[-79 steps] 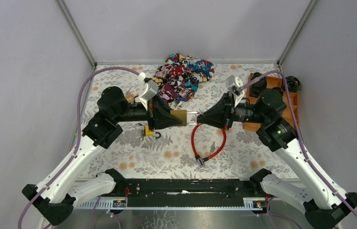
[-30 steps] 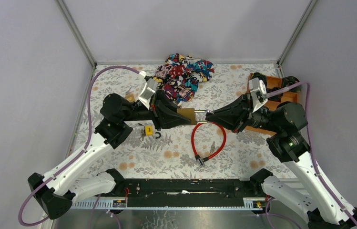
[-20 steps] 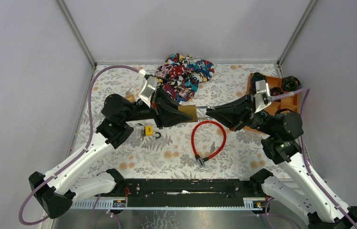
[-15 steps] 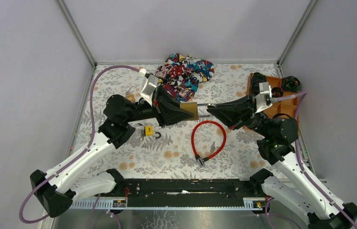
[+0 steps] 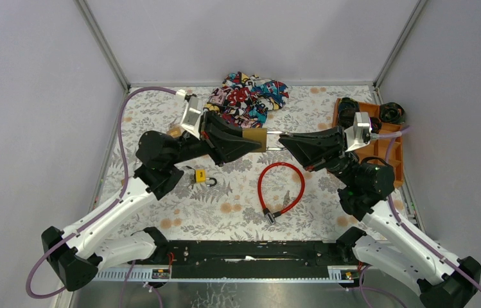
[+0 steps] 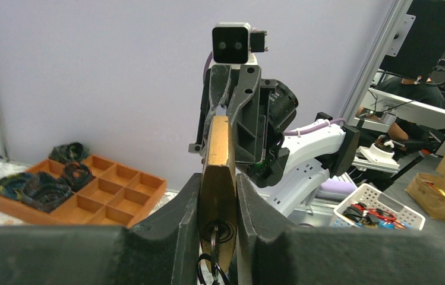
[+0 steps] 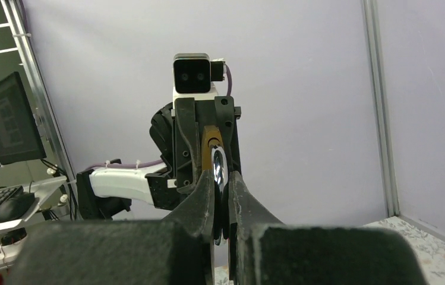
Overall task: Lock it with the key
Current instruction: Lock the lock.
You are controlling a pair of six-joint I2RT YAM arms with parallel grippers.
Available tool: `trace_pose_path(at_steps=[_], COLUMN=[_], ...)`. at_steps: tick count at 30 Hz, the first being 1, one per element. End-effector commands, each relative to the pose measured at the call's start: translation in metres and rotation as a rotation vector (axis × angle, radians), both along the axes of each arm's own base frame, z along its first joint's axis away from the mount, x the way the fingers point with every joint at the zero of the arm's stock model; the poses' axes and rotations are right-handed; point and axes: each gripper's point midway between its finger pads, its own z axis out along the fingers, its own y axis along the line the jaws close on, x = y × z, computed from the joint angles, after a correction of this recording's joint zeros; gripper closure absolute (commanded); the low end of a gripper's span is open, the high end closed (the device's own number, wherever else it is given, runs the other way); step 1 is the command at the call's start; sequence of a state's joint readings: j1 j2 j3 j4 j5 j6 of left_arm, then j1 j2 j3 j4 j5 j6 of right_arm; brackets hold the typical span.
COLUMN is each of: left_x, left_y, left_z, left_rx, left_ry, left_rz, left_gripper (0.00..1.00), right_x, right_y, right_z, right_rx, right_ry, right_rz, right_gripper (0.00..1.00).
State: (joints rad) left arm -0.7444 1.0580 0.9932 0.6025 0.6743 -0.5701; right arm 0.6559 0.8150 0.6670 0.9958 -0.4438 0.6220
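A brass padlock (image 5: 255,138) hangs in the air above the middle of the table, clamped by its flat sides in my left gripper (image 5: 249,140). From the left wrist, the padlock (image 6: 218,166) stands edge-on between the pads. A key on a black ring (image 6: 216,236) sits in its keyhole, at the end facing my palm. My right gripper (image 5: 284,138) faces it from the right and is shut on the padlock's shiny steel shackle (image 7: 218,168). The shackle (image 5: 272,143) spans the short gap between the two grippers.
On the floral table lie a small yellow padlock (image 5: 201,175) with keys beside it, a red cable loop (image 5: 280,190), and a colourful cloth (image 5: 246,101) at the back. An orange compartment tray (image 5: 393,142) holding dark coils stands at the right edge.
Both grippers have lifted together and shifted toward the back of the table, carrying the padlock with them. Each grip has stayed the same.
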Motion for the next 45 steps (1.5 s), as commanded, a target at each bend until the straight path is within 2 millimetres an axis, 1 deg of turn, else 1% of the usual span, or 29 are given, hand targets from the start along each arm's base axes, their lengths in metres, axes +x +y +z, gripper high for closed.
trace_pose_path(at_steps=[1,2,4,7,8,10,12,13,16,17,18,20,21,22,24,25,27,29,31,32,35,36,37,39,40,41,42,43,45], left_x=[0.012,0.010,-0.001,-0.020,-0.026,-0.030,-0.022,-0.017,-0.008,-0.001,0.007,0.033,0.047,0.056,0.070,0.073,0.073,0.072,0.068,0.064,0.054,0.052,0.052,0.050,0.045,0.040,0.033,0.027,0.018], left_y=[-0.006,-0.005,-0.010,-0.027,-0.033,-0.043,-0.051,-0.053,-0.061,-0.062,-0.060,-0.054,-0.052,-0.051,-0.049,-0.048,-0.045,-0.042,-0.042,-0.043,-0.046,-0.046,-0.046,-0.046,-0.046,-0.047,-0.048,-0.049,-0.051], left_z=[0.015,0.017,0.011,-0.006,-0.010,-0.016,-0.017,-0.014,-0.009,-0.009,-0.007,-0.007,-0.008,-0.014,-0.027,-0.030,-0.034,-0.028,-0.028,-0.033,-0.070,-0.080,-0.085,-0.085,-0.085,-0.079,-0.074,-0.070,-0.060], left_rx=[-0.020,-0.021,-0.011,0.007,0.009,0.013,0.012,0.006,0.031,0.050,0.062,0.098,0.127,0.182,0.294,0.338,0.401,0.409,0.411,0.422,0.482,0.490,0.485,0.453,0.440,0.414,0.395,0.382,0.362], left_ry=[-0.110,-0.127,-0.097,-0.001,0.034,0.115,0.165,0.165,0.107,0.100,0.100,0.116,0.105,0.072,-0.002,-0.027,-0.085,-0.138,-0.158,-0.152,-0.108,-0.088,-0.074,-0.066,-0.055,-0.058,-0.053,-0.051,-0.046], left_rz=[-0.007,-0.008,-0.052,-0.119,-0.141,-0.170,-0.162,-0.146,-0.114,-0.095,-0.076,-0.019,0.027,0.073,0.145,0.161,0.170,0.176,0.161,0.144,0.099,0.092,0.089,0.071,0.046,0.014,-0.029,-0.063,-0.112], left_gripper=[1.00,1.00,1.00,1.00,1.00,1.00,1.00,1.00,1.00,1.00,1.00,1.00,1.00,1.00,1.00,1.00,1.00,1.00,1.00,1.00,1.00,1.00,1.00,1.00,1.00,1.00,1.00,1.00,1.00], right_x=[-0.027,-0.024,-0.016,-0.004,-0.001,0.002,0.003,0.003,0.007,0.007,0.008,0.004,0.002,0.000,-0.003,-0.004,-0.003,-0.004,-0.006,-0.008,-0.020,-0.026,-0.032,-0.049,-0.059,-0.069,-0.077,-0.080,-0.081], right_y=[0.045,0.044,0.041,0.040,0.041,0.047,0.053,0.055,0.057,0.057,0.057,0.060,0.061,0.063,0.064,0.063,0.060,0.060,0.062,0.063,0.065,0.064,0.062,0.055,0.051,0.049,0.048,0.048,0.049], right_z=[-0.049,-0.048,-0.043,-0.031,-0.030,-0.031,-0.036,-0.040,-0.061,-0.069,-0.076,-0.092,-0.095,-0.104,-0.113,-0.117,-0.124,-0.125,-0.115,-0.104,-0.062,-0.047,-0.033,-0.007,0.001,0.007,0.007,0.006,0.000], right_rx=[-0.210,-0.218,-0.209,-0.147,-0.137,-0.141,-0.162,-0.173,-0.225,-0.248,-0.277,-0.356,-0.389,-0.432,-0.503,-0.534,-0.593,-0.624,-0.611,-0.580,-0.450,-0.414,-0.383,-0.338,-0.337,-0.344,-0.366,-0.390,-0.418], right_ry=[0.114,0.110,0.097,0.089,0.090,0.089,0.095,0.100,0.126,0.130,0.134,0.138,0.134,0.140,0.132,0.123,0.103,0.083,0.065,0.048,-0.010,-0.026,-0.046,-0.109,-0.137,-0.161,-0.167,-0.162,-0.151], right_rz=[0.285,0.257,0.194,0.129,0.117,0.104,0.106,0.109,0.092,0.086,0.081,0.098,0.113,0.131,0.142,0.145,0.127,0.129,0.144,0.151,0.211,0.238,0.261,0.304,0.341,0.384,0.430,0.456,0.467], right_gripper=[1.00,1.00,1.00,1.00,1.00,1.00,1.00,1.00,1.00,1.00,1.00,1.00,1.00,1.00,1.00,1.00,1.00,1.00,1.00,1.00,1.00,1.00,1.00,1.00,1.00,1.00,1.00,1.00,1.00])
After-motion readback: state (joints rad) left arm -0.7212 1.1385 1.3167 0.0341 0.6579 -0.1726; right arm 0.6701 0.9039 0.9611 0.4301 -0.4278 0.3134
